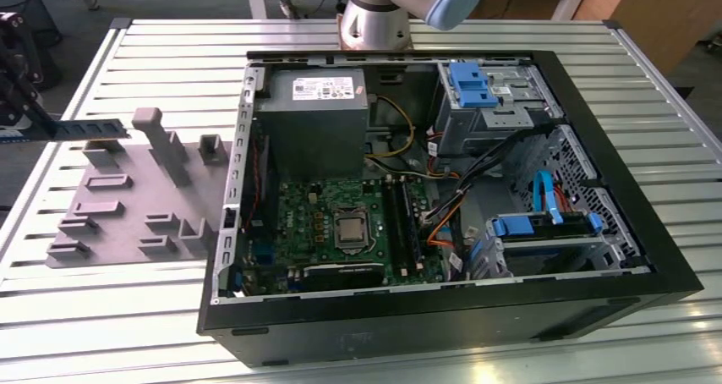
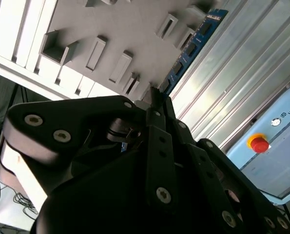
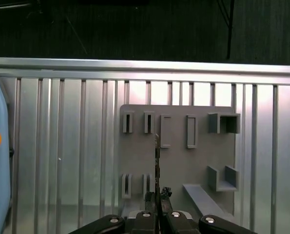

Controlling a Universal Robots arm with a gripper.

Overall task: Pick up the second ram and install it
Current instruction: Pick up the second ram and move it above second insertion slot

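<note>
Where the exterior view's left edge cuts it off, the gripper (image 1: 30, 127) hangs above the slatted metal table (image 1: 169, 46), its jaws clamped together partway along the second ram (image 1: 93, 127). This thin dark circuit-board stick juts out level from the jaws toward the exterior view's right. Beneath and just beyond the jaws lies the grey fixture plate (image 1: 124, 202) with its raised blocks and pockets; whether the stick's far tip touches the tall block there I cannot tell. Well apart from the jaws, further to the exterior view's right, stands the open computer case (image 1: 451, 316). Inside it are the green motherboard (image 1: 316, 223), long black memory slots (image 1: 397, 219) beside the processor socket (image 1: 352, 229), a grey power supply (image 1: 310, 113) and blue drive brackets (image 1: 472, 84). In the second wrist view the black fingers (image 2: 159, 141) meet partway along the board, and the ram (image 2: 196, 41) runs away from them along the plate's edge (image 2: 120, 24). A teach pendant (image 2: 276, 156) with a red stop button (image 2: 258, 143) sits off to one side of the jaws. In the first wrist view the ram (image 3: 157, 156) shows edge-on, straight out from the gripper (image 3: 158, 200), over the plate (image 3: 183, 168).
</note>
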